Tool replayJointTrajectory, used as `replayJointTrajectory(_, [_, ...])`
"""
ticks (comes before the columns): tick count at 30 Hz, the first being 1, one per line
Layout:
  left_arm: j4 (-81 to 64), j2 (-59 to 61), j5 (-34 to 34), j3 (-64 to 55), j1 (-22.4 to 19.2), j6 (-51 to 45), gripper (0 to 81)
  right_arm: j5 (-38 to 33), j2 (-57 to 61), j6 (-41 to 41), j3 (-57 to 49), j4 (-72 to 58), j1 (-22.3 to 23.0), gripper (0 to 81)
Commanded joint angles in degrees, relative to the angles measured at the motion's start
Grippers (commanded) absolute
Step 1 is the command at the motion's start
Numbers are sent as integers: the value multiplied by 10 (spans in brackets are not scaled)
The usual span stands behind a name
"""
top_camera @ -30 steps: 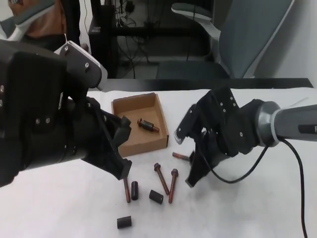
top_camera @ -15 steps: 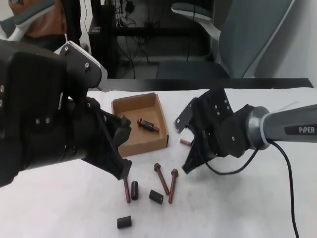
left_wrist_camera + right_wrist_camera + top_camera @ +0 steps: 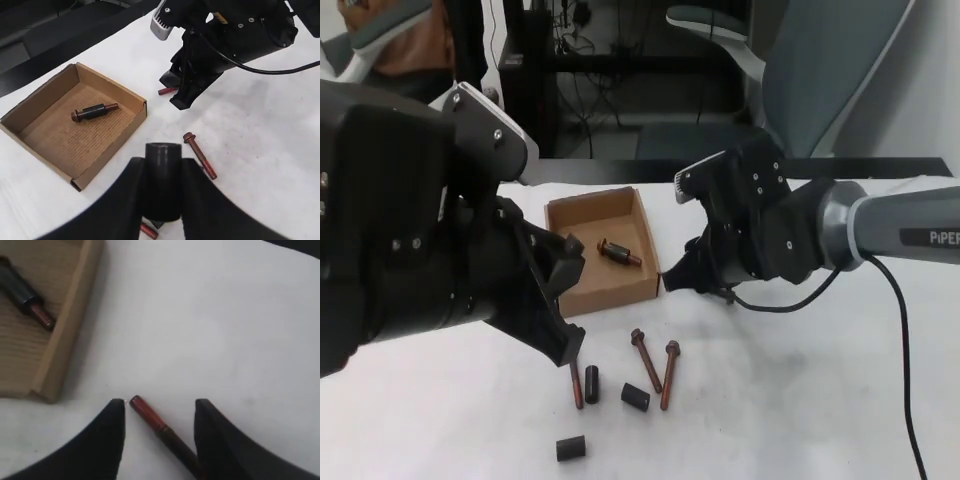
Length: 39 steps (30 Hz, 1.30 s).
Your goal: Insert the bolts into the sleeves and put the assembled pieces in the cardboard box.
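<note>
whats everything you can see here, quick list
cardboard box: 1, brown, on the bench between the two arms
assembled piece: 1, black sleeve on a reddish bolt, lying in the box
bolts: 4 loose, reddish; three on the bench on the near side of the box, one between the right gripper's fingers
sleeves: 4, black; three among the bolts, one in the left gripper
bench: 1, white top
chairs: 2, grey-green, behind the bench
left gripper: black, shut on a sleeve, above the bench
right gripper: black, open, straddling a bolt beside the box
</note>
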Motion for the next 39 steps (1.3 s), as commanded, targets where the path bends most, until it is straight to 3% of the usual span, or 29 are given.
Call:
replayJointTrajectory(1, [-6, -8, 16, -4, -1, 2, 18, -12, 7, 11, -9, -3, -1, 413])
replayJointTrajectory(9, [-6, -8, 15, -4, -1, 0, 18, 69, 18, 277, -11, 15, 5, 413])
replayJointTrajectory(12, [-6, -8, 15, -4, -1, 0, 18, 73, 18, 329, -11, 24, 12, 413])
replayJointTrajectory(22, [-5, -25, 58, -4, -1, 0, 18, 170, 29, 367, -11, 48, 14, 413])
replayJointTrajectory(27, [1, -38, 58, -4, -1, 0, 18, 159, 55, 365, -13, -12, 14, 413])
replayJointTrajectory(39, [10, -44, 58, -4, -1, 0, 18, 85, 65, 361, -27, 61, 12, 413])
